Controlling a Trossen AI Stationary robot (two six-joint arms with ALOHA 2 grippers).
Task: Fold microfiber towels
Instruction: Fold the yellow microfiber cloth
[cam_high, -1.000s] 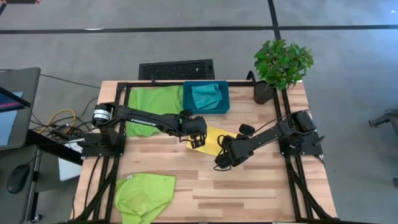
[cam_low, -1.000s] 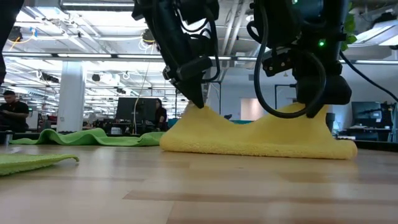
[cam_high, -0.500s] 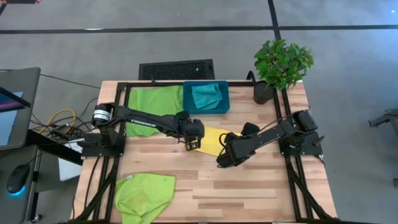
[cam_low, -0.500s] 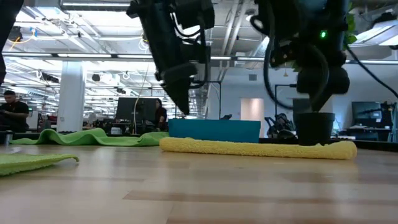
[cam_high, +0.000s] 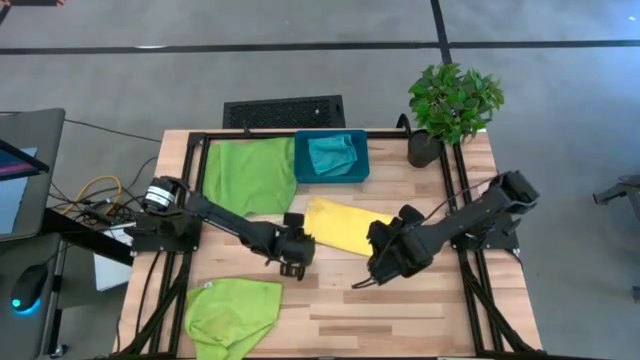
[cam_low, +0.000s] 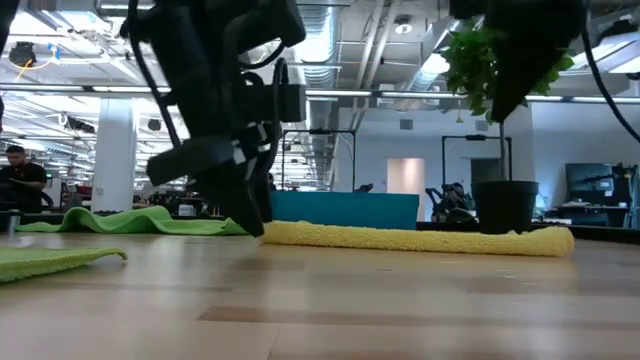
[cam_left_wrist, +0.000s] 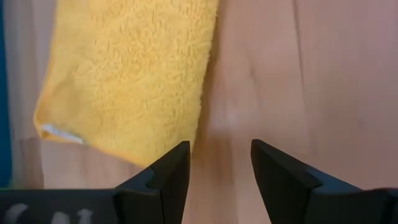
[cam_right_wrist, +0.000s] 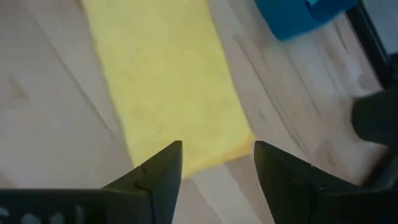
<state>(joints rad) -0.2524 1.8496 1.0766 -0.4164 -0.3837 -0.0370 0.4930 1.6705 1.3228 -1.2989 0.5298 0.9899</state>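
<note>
The wooden table (cam_high: 400, 310) held everything: a lime green towel (cam_high: 250, 175) spread flat far beyond the left gripper, a second lime towel (cam_high: 232, 310) rumpled on the near side behind it, and a teal towel (cam_high: 330, 155) bundled in the teal bin (cam_high: 350, 172) past both sets of jaws. The yellow towel (cam_high: 340, 226) lay as a long folded strip just ahead of both pairs of fingertips.

The left gripper (cam_high: 292, 262) hung off one end of that strip, jaws parted and empty; its wrist camera showed bare wood between the fingers and the yellow pile off to one side. The right gripper (cam_high: 383, 268) stood off the other end, jaws likewise spread with nothing in them.

I judged one fold of the yellow towel was done and released. A second fold would need each gripper to pinch an end of the strip and carry it across.

The low view showed the strip lying flat and even in thickness, which the overhead hid; only the overhead showed the teal towel inside the bin, beside the potted plant (cam_high: 452, 105).
</note>
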